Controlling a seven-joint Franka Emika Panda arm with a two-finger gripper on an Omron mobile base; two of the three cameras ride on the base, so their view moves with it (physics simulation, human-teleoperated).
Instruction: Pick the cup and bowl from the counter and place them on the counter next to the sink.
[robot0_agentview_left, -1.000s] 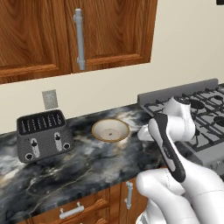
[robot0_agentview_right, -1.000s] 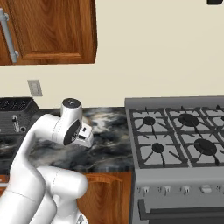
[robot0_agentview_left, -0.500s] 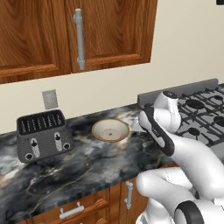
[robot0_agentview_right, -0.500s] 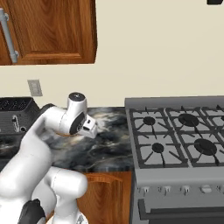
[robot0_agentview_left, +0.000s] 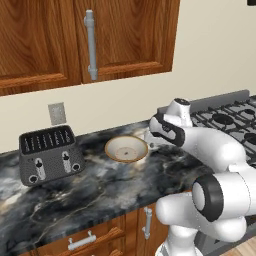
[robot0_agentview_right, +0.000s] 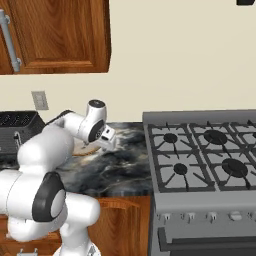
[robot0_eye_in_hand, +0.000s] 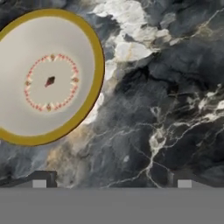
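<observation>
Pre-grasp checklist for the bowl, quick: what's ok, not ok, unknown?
1. Hand open: ok, the finger tips stand far apart at the bottom of the hand view.
2. Hand empty: ok, nothing sits between the tips.
3. Bowl upright on the counter: ok, its cream inside faces up.
4. Hand centred over the bowl: not ok, in the hand view the bowl sits off to the upper left, bare marble between the tips.
5. Room around the bowl: ok, the toaster stands apart from it.
6. Cup located: cannot tell.
</observation>
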